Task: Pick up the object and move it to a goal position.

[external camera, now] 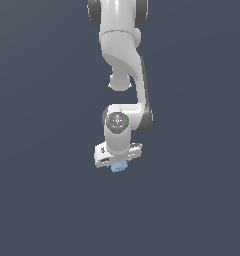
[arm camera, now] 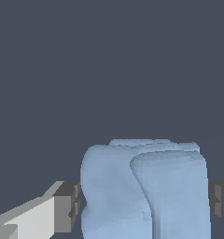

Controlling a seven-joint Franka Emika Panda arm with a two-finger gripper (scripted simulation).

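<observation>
My arm (external camera: 123, 55) hung down the middle of the exterior view over a plain dark floor (external camera: 37, 200), bare of any goal marker that I could see. My gripper (external camera: 118, 161) pointed down at the arm's low end. My 2 fingers (arm camera: 67, 207) stood close on either side of the object (arm camera: 144, 191), with the pads at or almost at its flanks; I judged them closed on it, though the contact on 1 side sat at the edge of the wrist view. The block (external camera: 119, 167) peeked out just beneath the gripper. Grasping looked done; whether it was lifted I could not tell. Carrying it to the goal remained.
</observation>
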